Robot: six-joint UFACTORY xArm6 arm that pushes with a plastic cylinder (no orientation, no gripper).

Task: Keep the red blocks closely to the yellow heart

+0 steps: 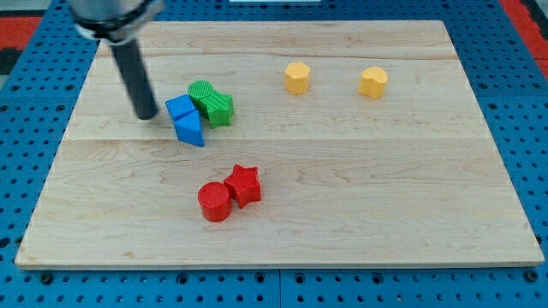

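Toward view's bottom, left of centre: red cylinder [214, 202] and red star [244, 185], touching each other, star up and to view's right of cylinder. Yellow heart [373, 82] up near view's top right; shape hard to confirm at this res, taken as heart by notched top. Second yellow block [296, 77], hexagon-ish, left of it, same row, apart from it.

Progress, judged from layout: nothing done yet re: task. Both reds well apart from yellow heart, wide stretch of bare wooden board [411, 205] between. Left to do: push both reds up and to view's right until beside heart. Pair already together, so prob. movable as a unit or one after another.

No jaws on this rig, so no open/closed state to give; just a rod. Tip [147, 116] at view's upper left, just beside blue blocks [185, 120], on their left, contact can't be told. Green blocks [211, 103] touching blues on far side from tip. Reds below and to right of tip, apart from it, blue cluster nearer. Heart far across board from tip, to view's right.
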